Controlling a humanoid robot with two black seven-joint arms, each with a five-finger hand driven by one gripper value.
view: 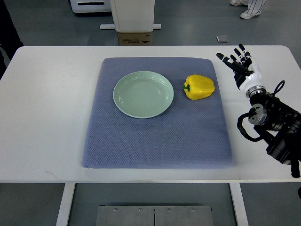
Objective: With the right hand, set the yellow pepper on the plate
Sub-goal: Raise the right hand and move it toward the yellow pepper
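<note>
**Pepper waits, hand gets ready**

The blue mat (155,141) lies closest, spread on the white table (37,117). The right hand (241,66) hovers past the mat's right edge, fingers spread apart and holding nothing. The yellow pepper (200,87) lies on its side on the mat, to the left of the hand. The green plate (143,94) sits just beside the pepper, empty. To do this step well, the hand should probably move left, come down over the pepper's fat middle, and close softly so it doesn't roll.

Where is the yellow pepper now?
In the top view, the yellow pepper lies on the blue mat, just right of the green plate and left of the right hand.
</note>
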